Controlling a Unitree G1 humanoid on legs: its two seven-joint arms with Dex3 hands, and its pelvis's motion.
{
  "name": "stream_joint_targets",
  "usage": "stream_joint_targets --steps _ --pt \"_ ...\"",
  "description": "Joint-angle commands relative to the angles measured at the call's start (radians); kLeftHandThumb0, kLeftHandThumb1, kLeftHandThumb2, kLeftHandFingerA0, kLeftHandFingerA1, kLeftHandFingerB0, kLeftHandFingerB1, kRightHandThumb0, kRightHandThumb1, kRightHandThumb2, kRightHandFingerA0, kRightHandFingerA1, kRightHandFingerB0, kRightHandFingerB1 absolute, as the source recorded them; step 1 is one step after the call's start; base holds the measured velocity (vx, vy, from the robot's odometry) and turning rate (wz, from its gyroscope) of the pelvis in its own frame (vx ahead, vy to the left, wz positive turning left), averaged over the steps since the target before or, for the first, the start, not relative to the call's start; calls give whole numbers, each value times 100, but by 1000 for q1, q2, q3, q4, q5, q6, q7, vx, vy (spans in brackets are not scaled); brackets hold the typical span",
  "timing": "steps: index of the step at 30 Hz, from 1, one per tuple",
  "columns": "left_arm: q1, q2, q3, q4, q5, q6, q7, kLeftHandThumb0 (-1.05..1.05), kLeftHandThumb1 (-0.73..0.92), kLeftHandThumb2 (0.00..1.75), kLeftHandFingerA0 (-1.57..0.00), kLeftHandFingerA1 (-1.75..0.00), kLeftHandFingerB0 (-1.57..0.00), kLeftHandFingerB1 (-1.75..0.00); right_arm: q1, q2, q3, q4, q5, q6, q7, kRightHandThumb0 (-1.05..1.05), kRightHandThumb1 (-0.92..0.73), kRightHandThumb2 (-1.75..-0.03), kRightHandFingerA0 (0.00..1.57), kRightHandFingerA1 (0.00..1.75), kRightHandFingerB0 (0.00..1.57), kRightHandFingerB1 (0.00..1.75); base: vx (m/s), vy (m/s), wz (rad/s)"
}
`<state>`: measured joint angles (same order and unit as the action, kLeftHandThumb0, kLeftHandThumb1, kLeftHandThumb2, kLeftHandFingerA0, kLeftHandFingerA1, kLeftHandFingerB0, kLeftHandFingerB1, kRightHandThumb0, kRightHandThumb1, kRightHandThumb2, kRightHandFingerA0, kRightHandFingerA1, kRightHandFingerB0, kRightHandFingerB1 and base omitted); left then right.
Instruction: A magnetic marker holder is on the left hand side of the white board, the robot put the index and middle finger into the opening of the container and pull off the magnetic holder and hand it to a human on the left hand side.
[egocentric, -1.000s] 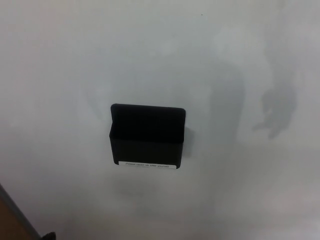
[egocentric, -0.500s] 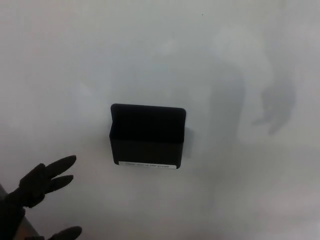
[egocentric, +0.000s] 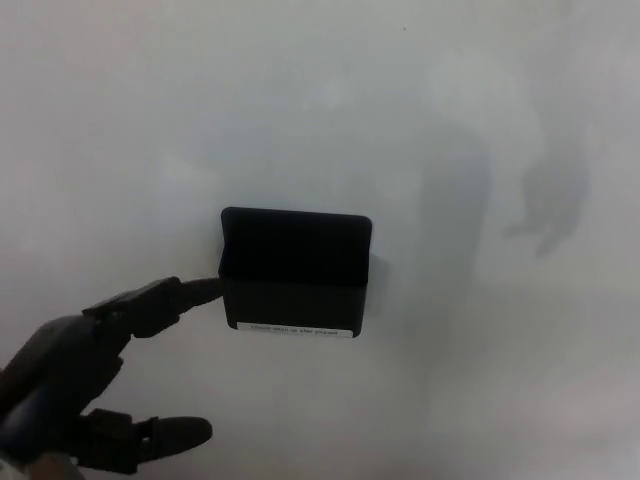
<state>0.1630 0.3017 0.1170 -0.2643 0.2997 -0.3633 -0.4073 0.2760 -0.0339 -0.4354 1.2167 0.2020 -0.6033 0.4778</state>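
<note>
Holder: a black marker holder (egocentric: 295, 275) sticks on the white board (egocentric: 450, 120), a little left of the middle of the view. It sits straight and its open top shows as a dark box shape.
Label: a thin white strip with tiny writing (egocentric: 298, 331) runs along the holder's bottom edge. The words are too small to read.
Left hand: the robot's black left hand (egocentric: 95, 375) comes in from the low left corner. Its fingers are spread apart and it holds nothing.
Upper fingers: they (egocentric: 160, 300) point right, and the tip reaches the holder's left side, about at its front edge. I cannot tell if the tip is inside the opening or only touching the wall.
Thumb: it (egocentric: 165, 436) sticks out to the right lower down, well below the holder and apart from it.
Right hand: not seen.
Board: plain white, with soft grey shadows on the right side (egocentric: 545, 205).
</note>
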Motion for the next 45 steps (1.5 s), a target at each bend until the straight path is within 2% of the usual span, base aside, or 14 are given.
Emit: stream_joint_targets --steps 1,4,6,7,9,10,12,19,20,26,31,34,35,45 --pt "-159 109 -142 8 395 299 -115 -74 53 58 -23 -37 -19 -28 37 -14 12 2 -5 -84 -10 -61 -66 -61 75 56 44 34 0 0 0" --pt "-205 115 -182 27 435 357 -139 -76 54 58 -21 -35 -19 -27 41 -18 25 1 -21 -99 -25 -71 -57 -92 68 65 38 48 0 0 0" --pt "-208 115 -193 24 437 377 -147 -73 52 57 -18 -35 -21 -28 49 -17 25 3 -18 -94 -23 -62 -66 -60 73 56 45 34 0 0 0" --pt "-215 113 -205 21 441 393 -149 -72 51 56 -18 -35 -21 -28 55 -17 29 1 -20 -101 -25 -66 -55 -92 69 66 37 49 0 0 0" --pt "-222 118 -216 17 448 402 -150 -71 52 57 -18 -34 -21 -28 62 -17 38 -3 -29 -121 -35 -62 -67 -61 73 54 44 34 0 0 0" --pt "-227 121 -222 10 456 408 -155 -36 22 86 -3 -49 0 -46 62 -16 36 -3 -24 -118 -30 -70 -57 -91 68 65 38 48 0 0 0" --pt "-238 128 -232 -5 472 418 -164 -72 51 57 -18 -34 -21 -28 59 -15 34 -2 -13 -109 -21 -61 -66 -61 73 55 45 34 0 0 0" --pt "-271 149 -252 -77 477 439 -188 -37 22 87 -3 -50 0 -47 69 -13 48 -10 -18 -122 -42 -66 -55 -91 68 66 39 50 0 0 0" --pt "-274 151 -253 -86 477 442 -191 -75 51 58 -16 -35 -20 -29 68 -13 47 -8 -15 -120 -41 -68 -56 -91 69 65 39 49 0 0 0" --pt "-298 160 -250 -174 458 492 -228 -72 53 57 -18 -34 -20 -28 58 -17 47 6 -4 -112 -32 -60 -66 -61 74 55 45 34 0 0 0" --pt "-334 177 -251 -276 470 542 -296 -73 52 57 -17 -33 -20 -28 54 -20 50 9 -9 -115 -43 -65 -54 -91 72 67 40 50 0 0 0" --pt "-352 178 -257 -296 446 560 -315 -36 23 87 -3 -50 0 -47 50 -20 48 7 -1 -102 -40 -67 -54 -90 71 65 40 50 0 0 0" --pt "-355 179 -262 -296 448 564 -317 -75 54 57 -19 -34 -21 -28 49 -20 49 7 -2 -100 -44 -68 -55 -91 70 65 40 49 0 0 0" --pt "-378 151 -313 -193 440 611 -306 -69 50 57 -17 -35 -20 -28 50 -22 61 13 -11 -112 -48 -63 -65 -60 74 55 46 35 0 0 0"
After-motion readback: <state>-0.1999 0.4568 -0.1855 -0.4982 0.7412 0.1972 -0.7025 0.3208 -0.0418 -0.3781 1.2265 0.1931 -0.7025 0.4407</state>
